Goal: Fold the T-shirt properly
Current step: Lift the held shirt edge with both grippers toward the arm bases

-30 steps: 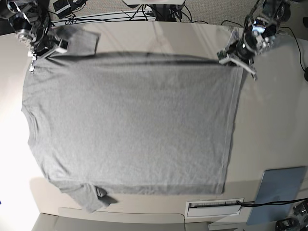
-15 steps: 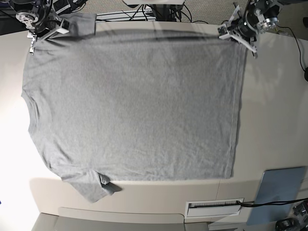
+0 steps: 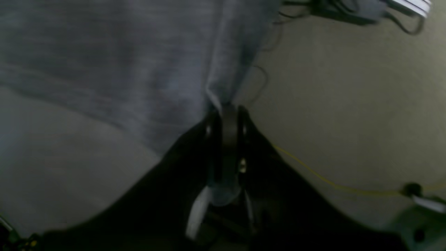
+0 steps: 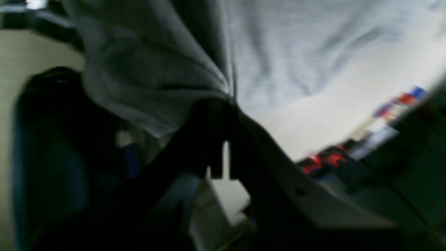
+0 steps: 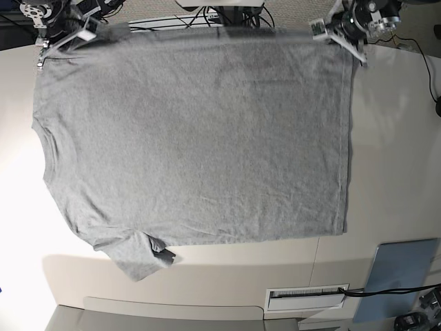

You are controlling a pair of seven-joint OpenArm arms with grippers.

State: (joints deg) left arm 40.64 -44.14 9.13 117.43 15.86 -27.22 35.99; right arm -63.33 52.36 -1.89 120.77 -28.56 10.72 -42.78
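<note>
The heather-grey T-shirt (image 5: 193,131) lies spread wide in the base view, plain side showing, one sleeve (image 5: 134,255) at the bottom left. My left gripper (image 5: 337,27) is shut on the shirt's top right corner; in the left wrist view the cloth (image 3: 139,59) is pinched between the closed jaws of that gripper (image 3: 226,115). My right gripper (image 5: 65,34) is shut on the top left corner by the shoulder; in the right wrist view the fabric (image 4: 156,69) bunches at that gripper (image 4: 223,101). No lettering shows.
The beige table (image 5: 393,152) lies under the shirt. A blue-grey pad (image 5: 398,276) sits at the bottom right, a white slotted panel (image 5: 306,296) at the front edge. Cables (image 5: 186,17) run behind the table's far edge.
Both grippers have lifted and pulled the shirt's top edge toward the far side; the shirt has shifted up and its lower hem has slid away from the front of the table.
</note>
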